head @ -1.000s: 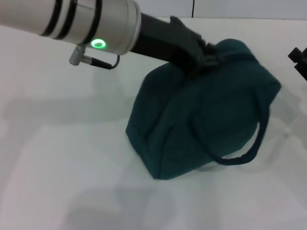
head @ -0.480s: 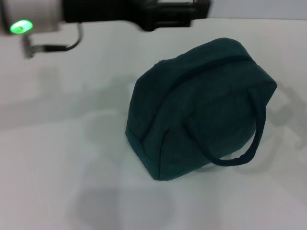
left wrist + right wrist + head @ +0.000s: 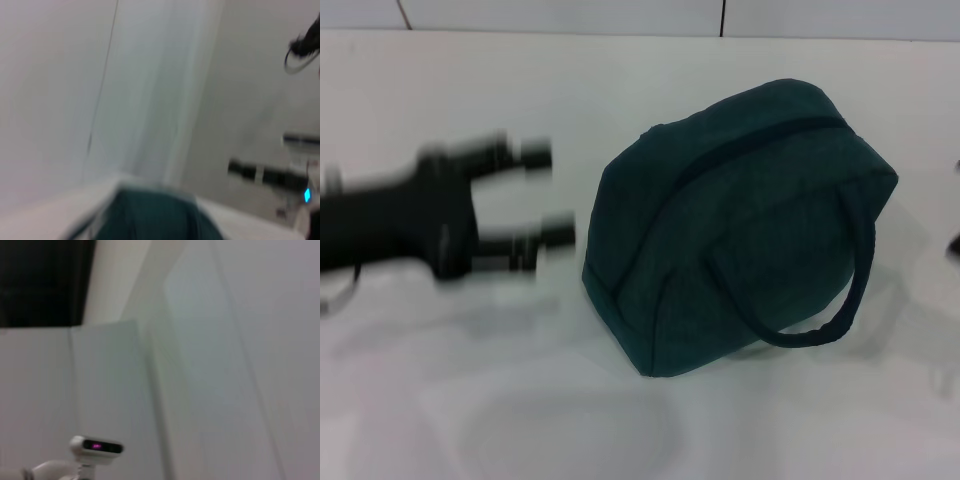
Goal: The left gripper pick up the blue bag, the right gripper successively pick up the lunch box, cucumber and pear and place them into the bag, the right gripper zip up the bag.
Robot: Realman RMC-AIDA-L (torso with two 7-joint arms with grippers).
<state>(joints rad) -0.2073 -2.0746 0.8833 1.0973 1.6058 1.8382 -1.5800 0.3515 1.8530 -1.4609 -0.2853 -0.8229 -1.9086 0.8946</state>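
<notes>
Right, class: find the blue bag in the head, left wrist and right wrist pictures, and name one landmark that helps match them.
Head view: the blue bag sits right of centre on the white table, beside the open left end effector.
Left wrist view: only its dark top shows, at the lower edge.
Right wrist view: not in it.
Shared landmark: the bag itself, in head and left wrist views.

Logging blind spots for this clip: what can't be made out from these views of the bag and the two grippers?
- Bag contents: head view shows it closed, so the lunch box, cucumber and pear cannot be confirmed inside.
- Left gripper: motion-blurred in head view; fingers spread, apart from the bag.
- Right gripper: only a dark sliver at the head view's right edge; state unreadable.
- Left wrist view: blurred, bag top cut by the frame edge.
- Right wrist view: shows no bag.
</notes>
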